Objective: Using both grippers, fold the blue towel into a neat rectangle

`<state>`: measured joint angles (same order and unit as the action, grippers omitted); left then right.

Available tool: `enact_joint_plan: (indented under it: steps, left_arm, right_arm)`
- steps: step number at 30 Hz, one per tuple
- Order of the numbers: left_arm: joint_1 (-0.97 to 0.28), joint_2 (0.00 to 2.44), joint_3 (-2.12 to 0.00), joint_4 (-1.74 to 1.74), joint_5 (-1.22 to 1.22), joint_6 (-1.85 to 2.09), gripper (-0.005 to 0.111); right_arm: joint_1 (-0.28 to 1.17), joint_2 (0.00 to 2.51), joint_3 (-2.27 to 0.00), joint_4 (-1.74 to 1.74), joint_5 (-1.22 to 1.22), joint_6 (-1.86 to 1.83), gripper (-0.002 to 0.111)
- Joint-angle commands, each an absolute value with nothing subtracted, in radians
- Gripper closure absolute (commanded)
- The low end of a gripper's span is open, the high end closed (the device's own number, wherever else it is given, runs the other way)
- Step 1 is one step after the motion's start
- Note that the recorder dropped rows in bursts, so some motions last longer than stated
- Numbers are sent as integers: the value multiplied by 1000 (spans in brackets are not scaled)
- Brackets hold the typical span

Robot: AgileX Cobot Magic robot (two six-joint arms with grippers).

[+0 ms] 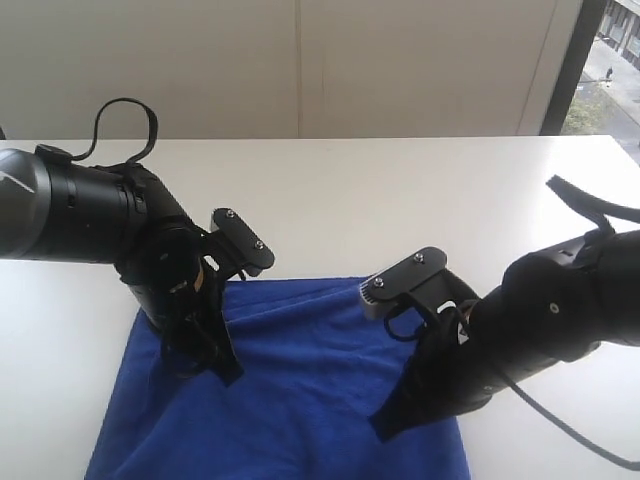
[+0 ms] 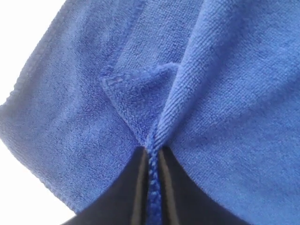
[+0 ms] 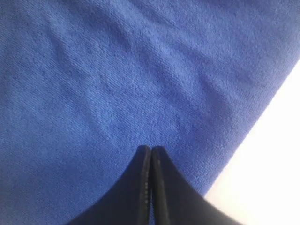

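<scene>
The blue towel (image 1: 300, 390) lies spread on the white table, rumpled at its left side. My left gripper (image 1: 215, 365) points down onto the towel's left part. In the left wrist view this gripper (image 2: 152, 151) is shut on a pinched ridge of the towel (image 2: 234, 93), and a folded corner of cloth stands just beyond the tips. My right gripper (image 1: 385, 425) hangs tip-down just above the towel's right part, near its right edge. Its jaws (image 3: 151, 149) are shut together above the flat towel (image 3: 117, 70), with no cloth showing between them.
The white table (image 1: 400, 190) runs bare behind and beside the towel, and a strip of it (image 3: 276, 154) shows just past the towel's edge by the right gripper. A pale wall (image 1: 300, 60) and a window (image 1: 610, 60) stand behind the table.
</scene>
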<state>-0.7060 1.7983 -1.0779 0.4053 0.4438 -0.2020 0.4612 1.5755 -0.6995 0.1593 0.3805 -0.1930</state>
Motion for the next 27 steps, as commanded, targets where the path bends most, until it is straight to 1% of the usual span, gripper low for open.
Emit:
enact_joint_plan:
  steps: [1, 4, 7, 8, 9, 16, 27]
  left_arm:
    - [-710, 1796, -1079, 435, 464, -213, 91]
    - [-710, 1796, -1079, 449, 464, -211, 76]
    - [-710, 1796, -1079, 459, 464, -211, 55]
    - [-710, 1796, -1079, 467, 464, -211, 50]
    - [-710, 1796, -1079, 477, 464, -220, 49]
    - [-710, 1796, -1079, 566, 430, -298, 49]
    - [-710, 1773, -1081, 586, 391, -323, 49]
  right_arm:
    - [457, 1599, -661, 167, 352, -206, 108]
    - [457, 1620, -649, 193, 352, -226, 108]
    - [457, 1639, -646, 233, 359, -264, 108]
    - [457, 1646, -644, 236, 361, -266, 108]
    - [457, 1650, -644, 236, 363, -266, 108]
    - [457, 1668, -641, 236, 378, -266, 108]
    - [457, 1668, -639, 236, 398, -266, 108]
